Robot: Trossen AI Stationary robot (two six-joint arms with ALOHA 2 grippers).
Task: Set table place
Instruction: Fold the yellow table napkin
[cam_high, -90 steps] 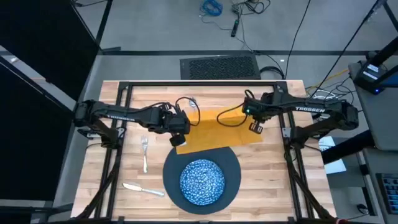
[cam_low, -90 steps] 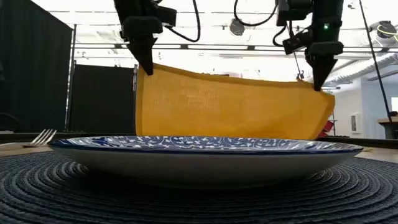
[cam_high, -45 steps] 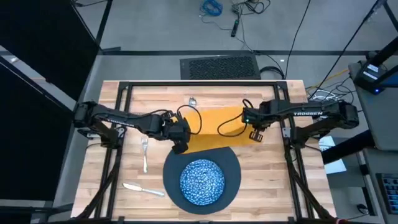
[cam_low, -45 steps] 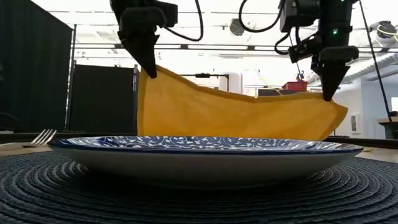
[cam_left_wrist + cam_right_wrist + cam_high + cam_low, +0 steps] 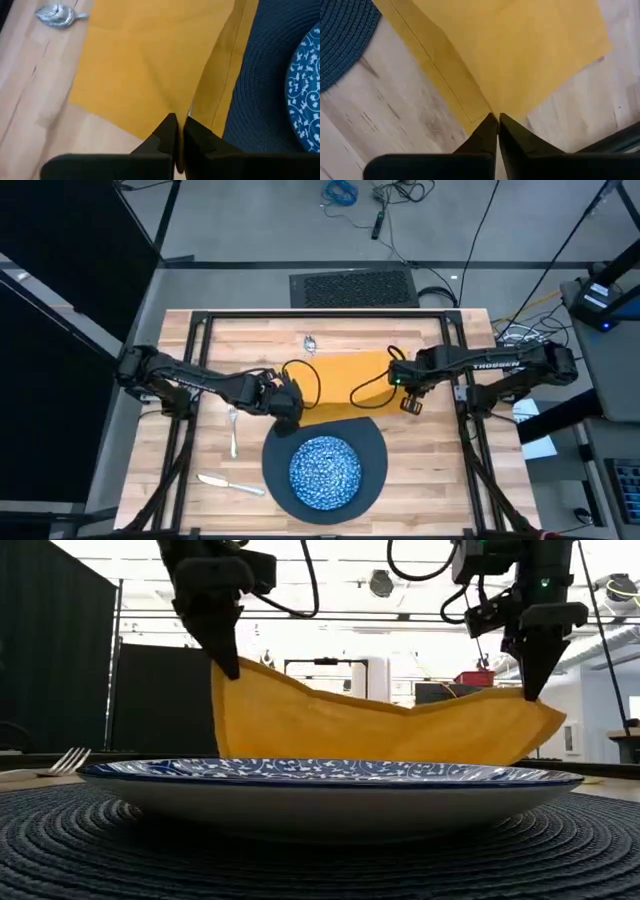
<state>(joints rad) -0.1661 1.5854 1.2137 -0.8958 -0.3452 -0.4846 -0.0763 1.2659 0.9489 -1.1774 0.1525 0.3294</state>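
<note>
The left gripper [image 5: 288,408] is closed on one near corner of the mustard-yellow napkin [image 5: 345,383], its fingers [image 5: 167,131] pinched together with the cloth edge between them; the right gripper [image 5: 409,402] is likewise clamped on the opposite near corner, fingers [image 5: 490,131] meeting on the hem. Both corners are held above the table [image 5: 430,455], and in the low view the napkin [image 5: 380,730] sags in the middle between the two grip points, higher at the left gripper [image 5: 228,665] than at its centre — the right gripper [image 5: 533,690] holds the other raised corner. From above, the cloth lies across the middle of the tabletop, just behind the round woven placemat [image 5: 372,442], with its near edge meeting the placemat's far rim. A blue-and-white patterned dish [image 5: 325,471] sits centred on that placemat at the front of the table. The fork [image 5: 233,428] lies on the bare wood to the left of the placemat, apart from it; the knife [image 5: 228,483] lies farther forward and left, angled. The spoon's bowl rests near the far edge of the table, just beyond the napkin's far edge; the left wrist view shows the bowl [image 5: 59,15] on the wood beside the cloth, the handle running under it.
</note>
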